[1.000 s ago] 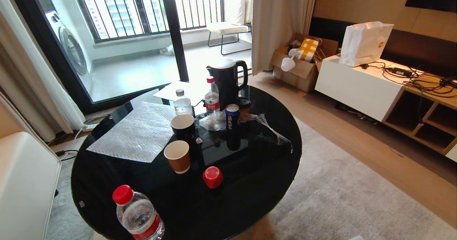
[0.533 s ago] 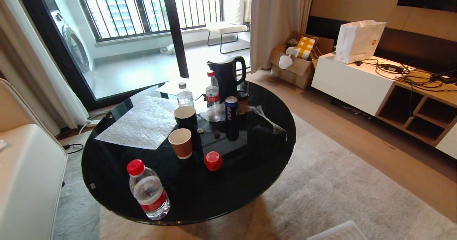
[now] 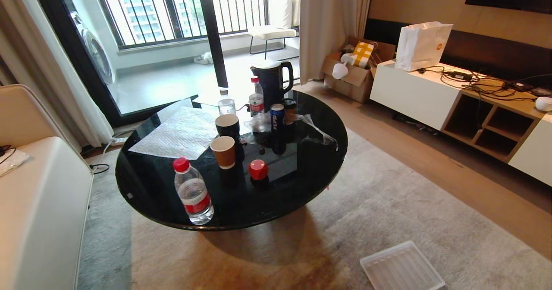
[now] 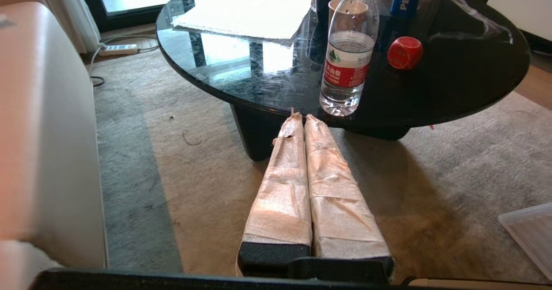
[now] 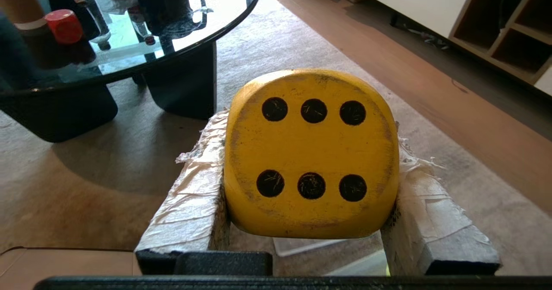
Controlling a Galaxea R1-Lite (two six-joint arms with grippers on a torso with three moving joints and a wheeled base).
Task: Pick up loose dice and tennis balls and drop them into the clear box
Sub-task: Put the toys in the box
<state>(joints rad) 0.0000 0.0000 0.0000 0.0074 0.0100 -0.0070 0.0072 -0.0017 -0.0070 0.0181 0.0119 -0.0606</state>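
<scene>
Over grey carpet, the right tool (image 5: 308, 182) grips a chunky yellow die (image 5: 309, 152); the left tool's (image 4: 304, 119) taped fingers are closed.

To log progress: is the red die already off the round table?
No, the red die sits on the black table.

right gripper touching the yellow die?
Touching. Right wrist view: both fingers press the sides of the yellow die, clamped in the right gripper, no gap.

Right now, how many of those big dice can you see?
2. The yellow die is clamped in the right hand, six-dot face showing. The red die sits on the black round table, beside the brown paper cup. Others may be hidden.
</scene>
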